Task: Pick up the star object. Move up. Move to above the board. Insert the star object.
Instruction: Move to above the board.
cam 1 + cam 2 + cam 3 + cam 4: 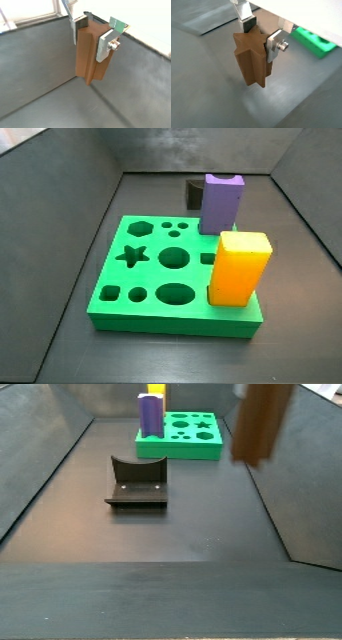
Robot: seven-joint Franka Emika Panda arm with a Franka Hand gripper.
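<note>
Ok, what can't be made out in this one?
- Gripper: out of frame in both side views; the wrist views show it shut on the star object.
- Star object: blurred in a side view, its top cut by the edge.
- Board: mostly hidden in that wrist view, so the star hole can't be seen there.
- Fixture: mostly behind the purple block.
</note>
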